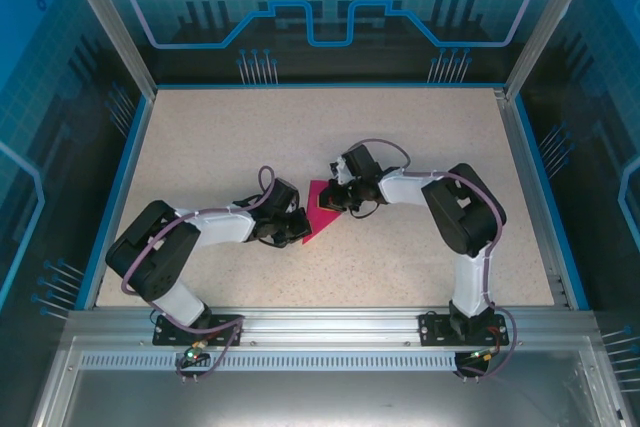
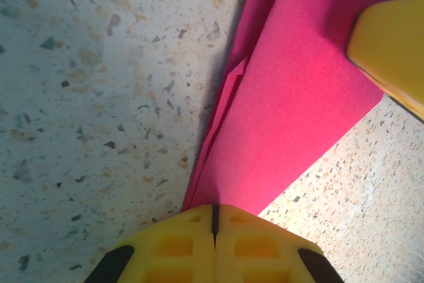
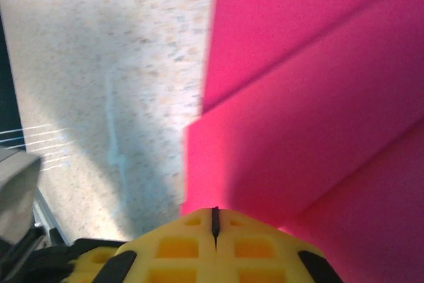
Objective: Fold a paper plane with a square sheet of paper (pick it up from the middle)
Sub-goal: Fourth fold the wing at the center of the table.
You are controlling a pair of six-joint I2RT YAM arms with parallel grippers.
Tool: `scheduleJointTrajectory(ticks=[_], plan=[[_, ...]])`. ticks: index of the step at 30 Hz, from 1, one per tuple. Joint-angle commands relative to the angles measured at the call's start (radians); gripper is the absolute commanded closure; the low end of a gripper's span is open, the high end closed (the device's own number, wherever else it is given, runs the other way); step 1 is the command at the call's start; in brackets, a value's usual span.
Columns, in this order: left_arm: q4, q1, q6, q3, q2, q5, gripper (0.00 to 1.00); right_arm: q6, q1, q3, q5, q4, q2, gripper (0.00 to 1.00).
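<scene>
Evidently creasing: left gripper [image 2: 214, 222], right gripper [image 3: 214, 222] both closed, holding nothing, tips on folded paper [image 2: 291, 117]; left should pin, right run along crease, layers aligned

From high above and behind the near edge you look down on the whole speckled beige tabletop [image 1: 330, 137], while your two wrist cameras sit very close over the folded magenta-pink paper sheet [image 1: 320, 204], each angled down along it, the one patch all three views share.
</scene>
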Motion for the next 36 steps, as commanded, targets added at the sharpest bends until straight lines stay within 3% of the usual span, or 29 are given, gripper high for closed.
scheduleJointTrajectory(ticks=[1, 14, 21, 36], plan=[[-0.127, -0.003, -0.018, -0.061, 0.056, -0.039, 0.97, -0.002, 0.043, -0.015, 0.000, -0.005, -0.031, 0.99], [-0.117, -0.003, -0.021, -0.056, 0.060, -0.036, 0.97, 0.064, 0.059, -0.074, 0.033, 0.053, 0.062, 1.00], [-0.127, -0.003, -0.009, -0.060, 0.067, -0.040, 0.98, 0.049, -0.002, -0.054, 0.074, 0.028, 0.059, 0.99], [-0.134, -0.004, -0.001, -0.071, 0.066, -0.041, 0.98, -0.023, -0.160, 0.123, 0.032, -0.067, 0.158, 0.99]])
